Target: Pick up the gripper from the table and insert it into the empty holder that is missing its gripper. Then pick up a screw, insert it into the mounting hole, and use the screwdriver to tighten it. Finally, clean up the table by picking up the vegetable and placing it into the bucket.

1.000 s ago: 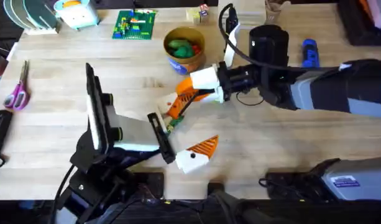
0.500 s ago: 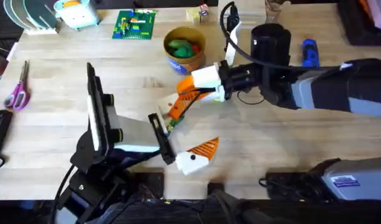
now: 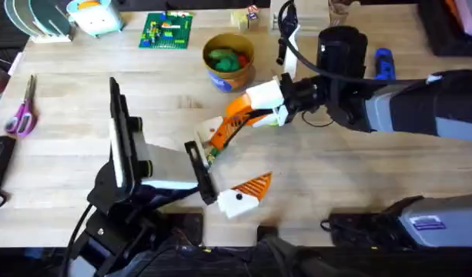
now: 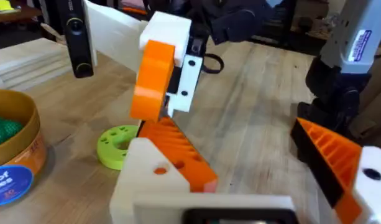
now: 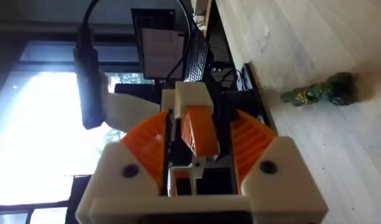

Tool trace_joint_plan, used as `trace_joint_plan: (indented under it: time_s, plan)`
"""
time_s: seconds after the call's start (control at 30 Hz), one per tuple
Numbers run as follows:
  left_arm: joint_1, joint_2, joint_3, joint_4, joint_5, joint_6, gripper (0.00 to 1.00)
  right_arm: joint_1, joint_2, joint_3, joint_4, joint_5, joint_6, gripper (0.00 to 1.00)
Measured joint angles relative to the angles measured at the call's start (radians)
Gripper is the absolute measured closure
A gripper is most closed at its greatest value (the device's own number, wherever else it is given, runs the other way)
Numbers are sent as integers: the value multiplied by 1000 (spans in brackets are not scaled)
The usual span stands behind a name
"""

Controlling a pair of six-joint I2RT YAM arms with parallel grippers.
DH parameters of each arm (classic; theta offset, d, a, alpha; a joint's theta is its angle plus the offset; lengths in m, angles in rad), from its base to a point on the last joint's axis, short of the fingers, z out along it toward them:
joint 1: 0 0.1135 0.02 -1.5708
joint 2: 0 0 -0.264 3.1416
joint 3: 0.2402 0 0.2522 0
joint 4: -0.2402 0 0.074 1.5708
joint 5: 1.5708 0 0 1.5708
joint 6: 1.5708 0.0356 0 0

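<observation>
The right gripper (image 3: 234, 123), white-bodied with orange ribbed pads, reaches in over the light butcher-block wooden table (image 3: 66, 154) and is open around the small orange ribbed plastic wedge gripper (image 5: 198, 132). In the right wrist view the wedge sits squarely between the two pads, a gap on either side, with a white angular printed plastic holder (image 5: 189, 93) touching its far end.

The left wrist view catches the same pair from the side: the orange wedge hangs against the white block just above the table, and a lime-green round disc (image 4: 117, 144) lies on the wood below and a little to one side of it.

The left gripper (image 3: 229, 183) lies low on the table near the right one, its orange pads spread wide apart and nothing between them.

The short round yellow bucket with a blue label (image 3: 229, 60) stands beyond the right gripper's fingertips (green pieces inside it). The small dark-green leafy vegetable (image 5: 321, 91) lies flat on the table, apart from the right gripper. The slim bright-blue screwdriver (image 3: 383, 64) rests behind the right arm's wrist.
</observation>
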Motion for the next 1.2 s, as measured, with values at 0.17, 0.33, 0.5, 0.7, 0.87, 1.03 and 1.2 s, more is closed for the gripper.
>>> trace_joint_plan:
  time_s: [0.17, 0.33, 0.5, 0.7, 0.87, 1.03, 1.2]
  plan:
    - [0, 0, 0, 0, 0, 0, 8, -30, 0, 0, -5, -46, -21, 522]
    - [0, 0, 0, 0, 0, 0, 8, -28, 0, 0, -67, -67, -59, 526]
    - [0, 0, 0, 0, 0, 0, 8, -24, 0, 0, -99, -71, -87, 594]
    - [0, -1, 0, 0, 0, 0, 8, -24, 0, 0, -100, -79, -100, 986]
    - [0, -1, 0, 0, 0, 1, 8, -24, 0, 0, -99, -80, -101, 989]
    - [0, -1, 0, 0, -4, 0, 8, -24, 0, 0, -98, -69, -95, 989]
    - [0, -1, 0, 1, -41, -1, 8, -21, 0, 0, -86, -29, -71, 991]
